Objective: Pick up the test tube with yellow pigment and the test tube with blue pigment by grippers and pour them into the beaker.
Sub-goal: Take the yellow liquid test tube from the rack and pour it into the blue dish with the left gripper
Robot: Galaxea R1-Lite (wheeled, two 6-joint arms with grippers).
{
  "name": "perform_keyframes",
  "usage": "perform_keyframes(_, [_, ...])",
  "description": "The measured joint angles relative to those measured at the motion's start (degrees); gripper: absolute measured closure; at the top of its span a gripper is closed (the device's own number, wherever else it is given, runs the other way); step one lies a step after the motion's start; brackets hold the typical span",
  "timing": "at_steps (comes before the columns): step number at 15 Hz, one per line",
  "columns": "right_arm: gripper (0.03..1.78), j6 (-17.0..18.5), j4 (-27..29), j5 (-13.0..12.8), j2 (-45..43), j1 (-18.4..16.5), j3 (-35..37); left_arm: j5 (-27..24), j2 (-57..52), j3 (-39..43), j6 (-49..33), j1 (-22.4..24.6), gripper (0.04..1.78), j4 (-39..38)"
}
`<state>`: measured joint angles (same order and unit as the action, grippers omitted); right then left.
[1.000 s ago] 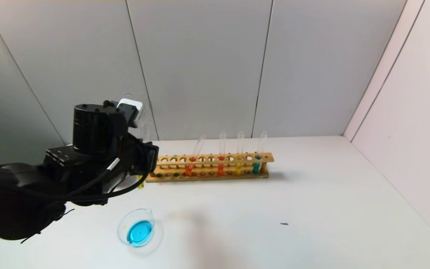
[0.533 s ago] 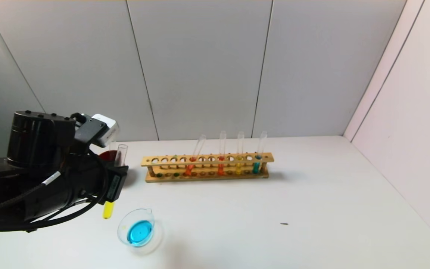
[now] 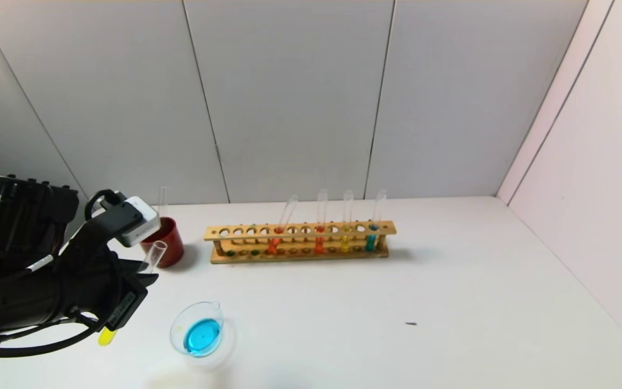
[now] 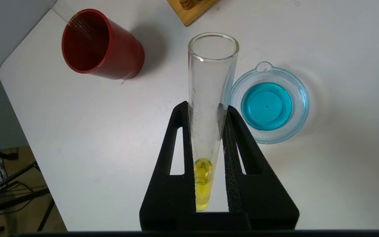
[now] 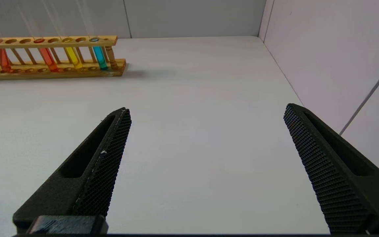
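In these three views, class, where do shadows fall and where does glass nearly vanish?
Head view: the wooden rack casts a soft shadow to its right; the tubes' clear tops fade into the grey wall. Left wrist view: the red cup throws a dark shadow beside it; the left pincer grips the test tube with yellow pigment, its rim glinting. Right wrist view: the open right pincer over evenly lit table.

Left gripper (image 3: 127, 297) hides the yellow test tube's (image 3: 151, 258) middle.
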<state>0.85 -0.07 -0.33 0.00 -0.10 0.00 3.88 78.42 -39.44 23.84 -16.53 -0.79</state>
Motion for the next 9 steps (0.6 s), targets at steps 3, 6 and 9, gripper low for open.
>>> perform_keyframes(3, [0.11, 0.02, 0.0, -0.02, 0.0, 0.0, 0.0, -1.6, 0.02, -0.3, 5.12, 0.85, 1.52, 5.63])
perform_keyframes(6, [0.11, 0.02, 0.0, 0.0, 0.0, 0.0, 0.0, -2.47, 0.9, -1.11, 8.57, 0.88, 1.52, 8.58])
perform_keyframes(9, [0.11, 0.02, 0.0, -0.02, 0.0, 0.0, 0.0, -2.4, 3.06, -3.58, 9.56, 0.72, 1.52, 13.43])
